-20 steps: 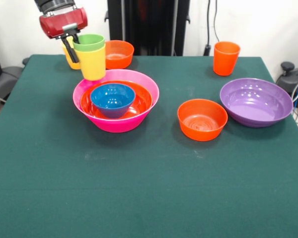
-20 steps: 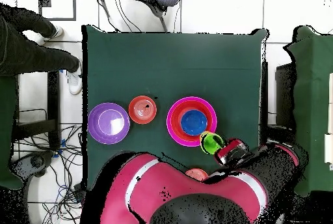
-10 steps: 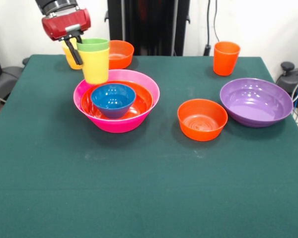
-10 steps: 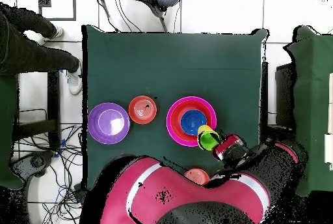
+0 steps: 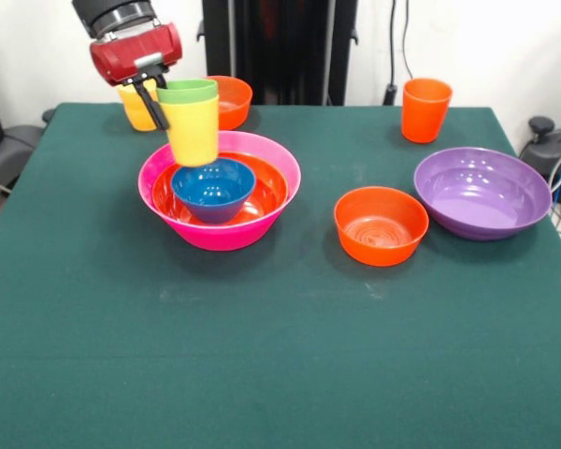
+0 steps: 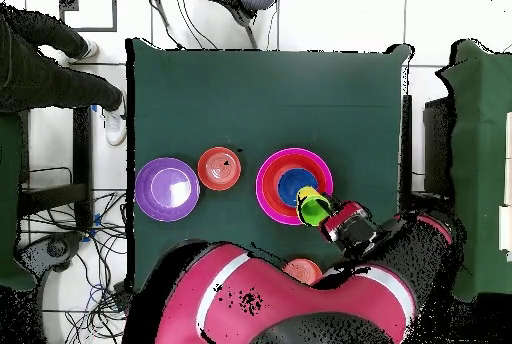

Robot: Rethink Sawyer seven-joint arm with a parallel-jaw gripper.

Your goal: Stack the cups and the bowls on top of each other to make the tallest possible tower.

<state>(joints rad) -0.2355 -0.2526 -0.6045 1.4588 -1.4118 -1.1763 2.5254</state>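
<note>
1. Jaws clenched on the rim of the green cup (image 5: pixel 187 91), one dark finger (image 5: pixel 153 101) down the outside of the yellow cup (image 5: pixel 195 133) it is nested in; gripper (image 5: pixel 155 95) holding the pair aloft.
2. Held cups tilted slightly, hanging over the back rim of the blue bowl (image 5: pixel 213 187); whether touching it, cannot tell.
3. Blue bowl nested in the wide orange bowl (image 5: pixel 262 198), that one in the pink bowl (image 5: pixel 226 232).
4. Second yellow cup (image 5: pixel 133 106) upright behind the gripper, near the table's (image 5: pixel 280 355) far edge, with a small orange bowl (image 5: pixel 232 101) beside it.
5. Other small orange bowl (image 5: pixel 381 224) just beside the purple bowl (image 5: pixel 481 193); orange cup (image 5: pixel 424 109) behind them.
6. Overhead: a person's legs (image 6: pixel 45 75) off the table's corner.
</note>
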